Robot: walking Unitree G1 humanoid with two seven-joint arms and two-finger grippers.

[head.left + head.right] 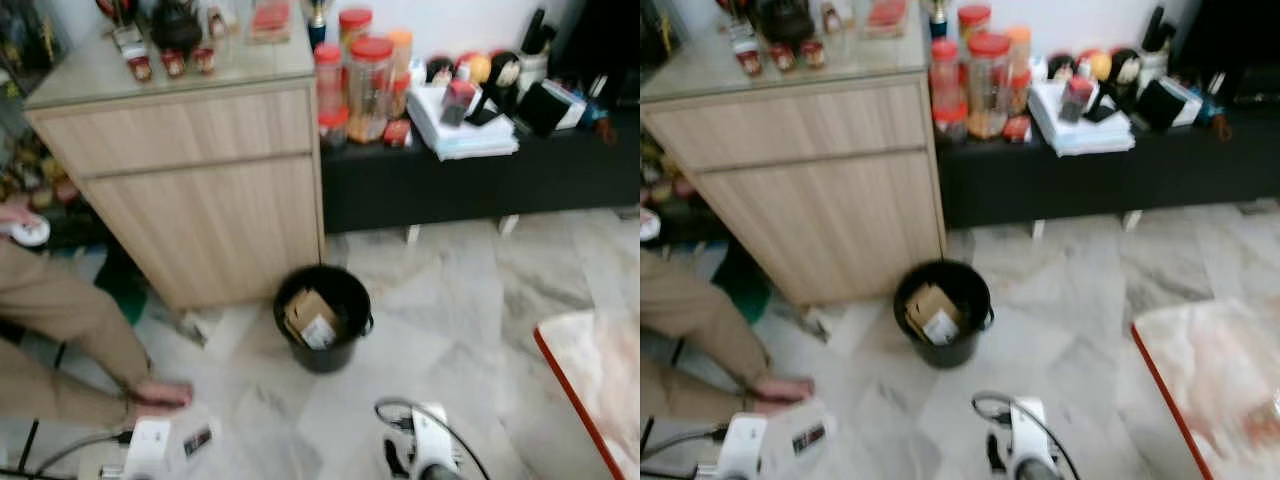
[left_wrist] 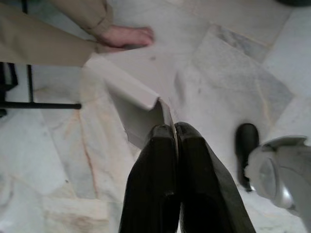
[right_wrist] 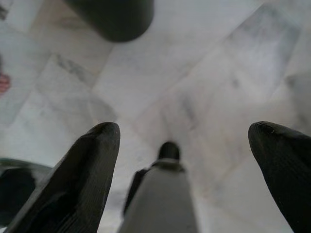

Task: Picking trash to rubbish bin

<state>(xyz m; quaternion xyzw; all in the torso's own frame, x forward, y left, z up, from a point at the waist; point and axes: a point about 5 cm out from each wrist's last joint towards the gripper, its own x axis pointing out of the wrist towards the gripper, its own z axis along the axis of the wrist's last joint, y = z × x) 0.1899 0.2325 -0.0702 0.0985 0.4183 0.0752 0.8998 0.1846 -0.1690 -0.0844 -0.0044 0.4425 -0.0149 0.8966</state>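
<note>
Our left gripper (image 2: 175, 133) has its two black fingers pressed together on the edge of a pale, flat carton (image 2: 131, 99), so the trash is already in hand, jutting forward and away from the fingertips. We judge it light and fairly stiff, a thin folded card that will flex or slip if pinched only at the rim; a hold deeper along the folded edge looks safer. The rubbish bin (image 1: 323, 316) stands on the marble floor (image 1: 450, 290) ahead of this hand and towards our right, well apart from it, with cardboard scraps (image 1: 310, 318) already inside. Our right gripper (image 3: 184, 133) hangs low with its fingers spread wide and nothing between them. A person's foot (image 2: 127, 36) rests just beyond the carton's far end.
</note>
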